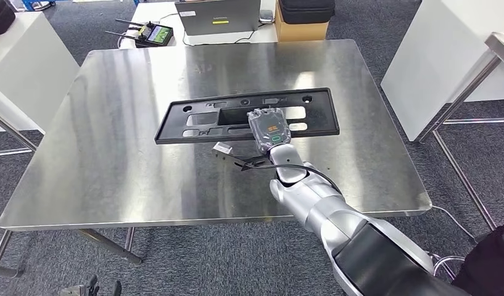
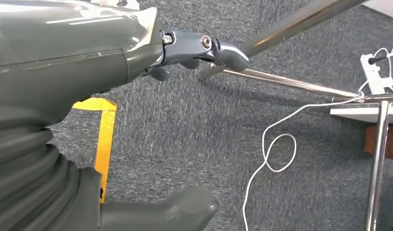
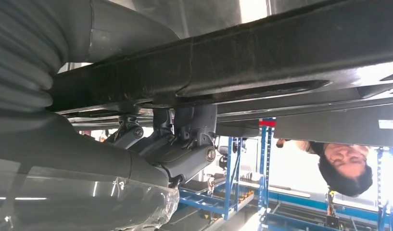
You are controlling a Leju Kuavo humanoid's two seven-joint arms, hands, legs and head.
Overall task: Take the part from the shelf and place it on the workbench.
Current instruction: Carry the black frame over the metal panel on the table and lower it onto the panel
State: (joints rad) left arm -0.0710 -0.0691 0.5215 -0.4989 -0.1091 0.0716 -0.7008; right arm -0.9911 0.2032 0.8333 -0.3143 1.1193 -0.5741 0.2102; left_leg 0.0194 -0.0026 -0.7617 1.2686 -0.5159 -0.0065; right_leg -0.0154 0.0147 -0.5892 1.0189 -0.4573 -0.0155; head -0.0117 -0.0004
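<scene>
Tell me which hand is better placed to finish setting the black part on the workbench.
The right hand. It already grips the black part at its near edge, over the steel workbench. The left hand hangs beside the bench legs above the carpet, holding nothing.

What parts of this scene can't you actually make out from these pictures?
- Right hand fingers, head view: hidden under its own back, over the black panel.
- Panel's ends, right wrist view: cut off by the edges.
- Left hand, left wrist view: fingertips partly hidden by its grey cover.

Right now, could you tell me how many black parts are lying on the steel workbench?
0: the long black part is held up over the middle of the workbench, with the right hand at its near edge. None looks hidden.
</scene>
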